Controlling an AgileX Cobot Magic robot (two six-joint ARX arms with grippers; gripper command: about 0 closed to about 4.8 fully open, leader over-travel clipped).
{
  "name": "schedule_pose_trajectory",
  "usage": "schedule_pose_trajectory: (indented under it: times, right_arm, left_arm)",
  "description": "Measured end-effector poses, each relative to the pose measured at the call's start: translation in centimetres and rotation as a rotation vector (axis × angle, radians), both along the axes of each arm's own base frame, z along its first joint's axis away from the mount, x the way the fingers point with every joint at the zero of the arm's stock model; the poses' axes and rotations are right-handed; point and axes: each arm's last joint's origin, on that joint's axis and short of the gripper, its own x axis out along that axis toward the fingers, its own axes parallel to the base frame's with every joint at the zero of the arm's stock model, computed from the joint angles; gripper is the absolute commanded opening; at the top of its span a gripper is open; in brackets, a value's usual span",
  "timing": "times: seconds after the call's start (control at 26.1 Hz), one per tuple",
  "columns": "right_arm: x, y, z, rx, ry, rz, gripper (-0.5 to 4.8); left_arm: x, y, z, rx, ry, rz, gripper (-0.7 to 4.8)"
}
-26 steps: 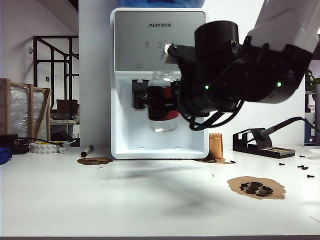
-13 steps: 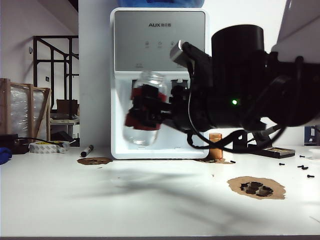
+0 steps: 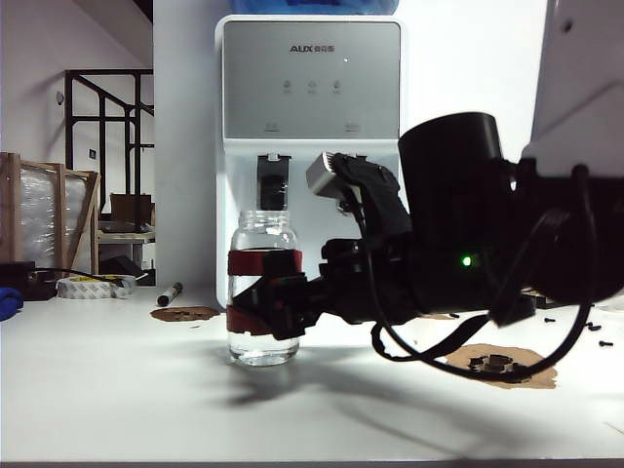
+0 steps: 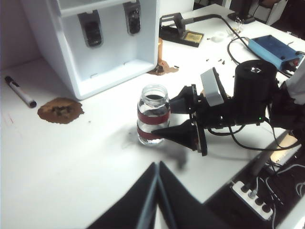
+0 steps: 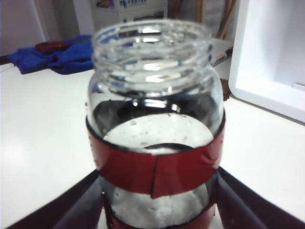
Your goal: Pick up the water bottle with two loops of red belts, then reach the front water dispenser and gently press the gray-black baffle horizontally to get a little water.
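The water bottle [image 3: 263, 292] [image 4: 153, 114] [image 5: 155, 124] is a clear jar with two red bands and a little water inside. It stands upright on the white table in front of the water dispenser [image 3: 312, 88] [image 4: 95, 52]. My right gripper [image 3: 263, 310] [image 4: 162, 117] [image 5: 155, 205] is shut on the bottle, one black finger on each side of its banded body. The left gray-black baffle [image 3: 274, 182] [image 4: 92, 31] shows above the bottle, and my right arm hides the other in the exterior view. My left gripper [image 4: 157, 167] hovers nearer the table's front edge, fingers together and empty.
A black marker [image 3: 170, 292] [image 4: 19, 90] and a brown stain [image 3: 183, 314] [image 4: 59, 109] lie left of the dispenser. A copper cylinder [image 4: 160, 50] and a soldering stand [image 4: 181, 33] sit to its right. A brown patch with black pieces [image 3: 502, 366] lies under my right arm.
My right gripper carried the bottle away from the dispenser's bay, swinging left and then down. The bottle, tilted half a second ago, now stands upright on the table.
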Motion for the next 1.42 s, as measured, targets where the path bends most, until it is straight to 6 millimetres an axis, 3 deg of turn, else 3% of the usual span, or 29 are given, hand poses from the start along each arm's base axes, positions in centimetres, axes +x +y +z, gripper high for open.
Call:
schedule_pose_trajectory:
  times: [0.5,0.61,0.65,0.73,1.19,1.42]
  right_arm:
    - [-0.3,0.5,-0.6,0.017,-0.030,0.003,-0.03]
    - [-0.3,0.5,-0.6,0.017,-0.029,0.004,0.78]
    - [-0.3,0.5,-0.6,0.017,-0.029,0.004,2.46]
    - [-0.3,0.5,-0.6,0.017,-0.029,0.004,3.85]
    - [-0.6,0.6,-0.5,0.019,-0.014,0.026,4.02]
    - [-1.7,-0.4,0.5,0.022,-0.018,0.024,4.12]
  left_arm:
    - [-1.1,0.5,-0.5,0.027,0.025,-0.007,-0.05]
    - [-1.2,0.6,-0.6,0.036,0.029,-0.010,-0.05]
    - [-1.2,0.6,-0.6,0.038,0.030,-0.011,-0.05]
    - [-1.3,0.6,-0.8,0.045,0.044,-0.011,-0.05]
    - [-1.4,0.6,-0.9,0.049,0.054,-0.011,-0.05]
    - [-1.4,0.7,-0.9,0.051,0.054,-0.008,-0.05]
